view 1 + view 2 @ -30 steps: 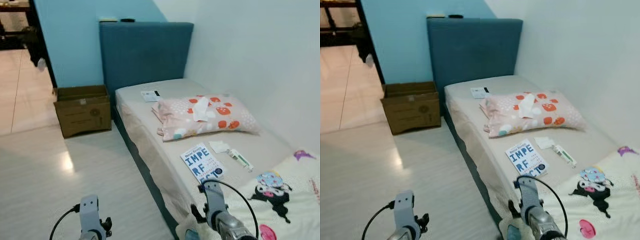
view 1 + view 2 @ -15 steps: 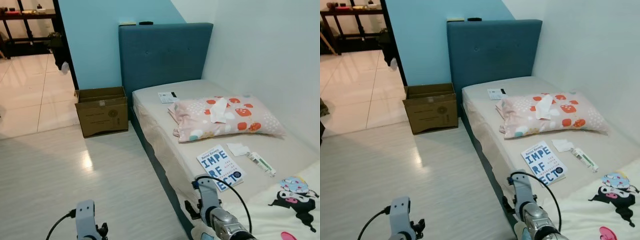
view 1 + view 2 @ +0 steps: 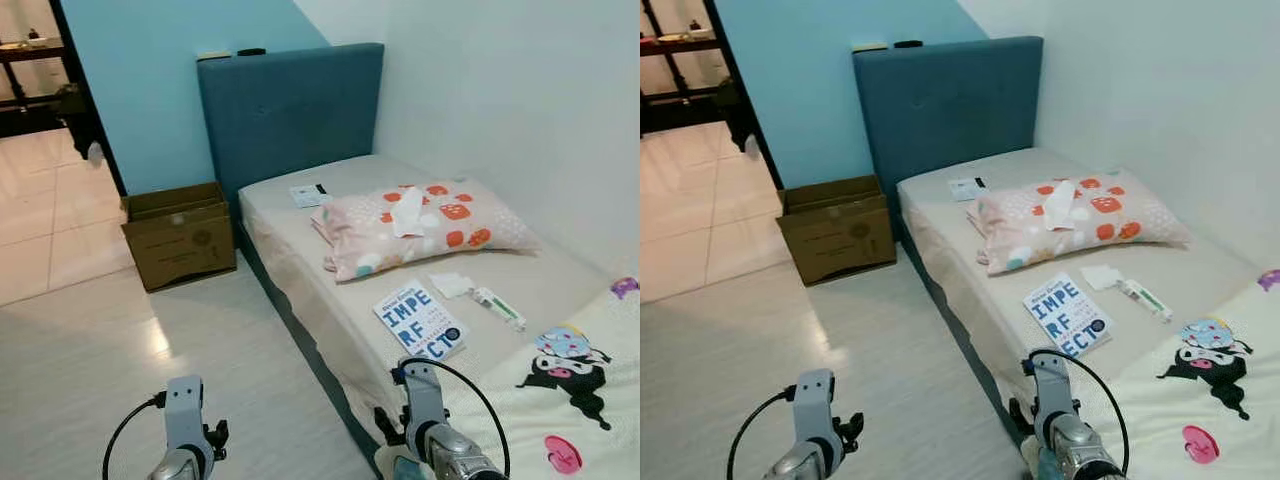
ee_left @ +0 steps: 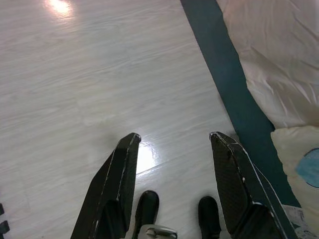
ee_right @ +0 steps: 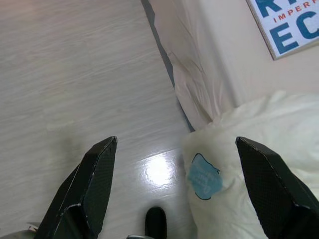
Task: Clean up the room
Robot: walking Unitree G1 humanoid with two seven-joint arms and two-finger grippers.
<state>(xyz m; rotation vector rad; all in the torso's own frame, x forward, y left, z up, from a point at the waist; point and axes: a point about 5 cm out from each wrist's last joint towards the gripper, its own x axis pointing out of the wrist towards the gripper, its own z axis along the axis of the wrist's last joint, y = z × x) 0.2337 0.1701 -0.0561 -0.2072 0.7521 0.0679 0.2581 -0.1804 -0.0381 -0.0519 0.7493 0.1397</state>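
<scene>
— What changed?

— Since half a second ago my head has swung right; the cardboard box [image 3: 180, 232] sits nearer the left edge. Nothing on the bed [image 3: 560, 285] moved.

— Room to move?

— Bare floor [image 3: 90, 360] lies left of the bed's edge.

— Your grippers?

— Left gripper [image 4: 174, 144] and right gripper [image 5: 174, 149] hang spread wide, holding nothing.

— Any writing?

— A book [image 3: 419, 321] below the pillow [image 3: 420, 225] reads "IMPE RF ECT", I think.

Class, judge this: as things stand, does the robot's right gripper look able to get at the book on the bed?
Probably yes: the book lies flat near the bed's edge, just ahead of the open right gripper, with nothing between them.
</scene>
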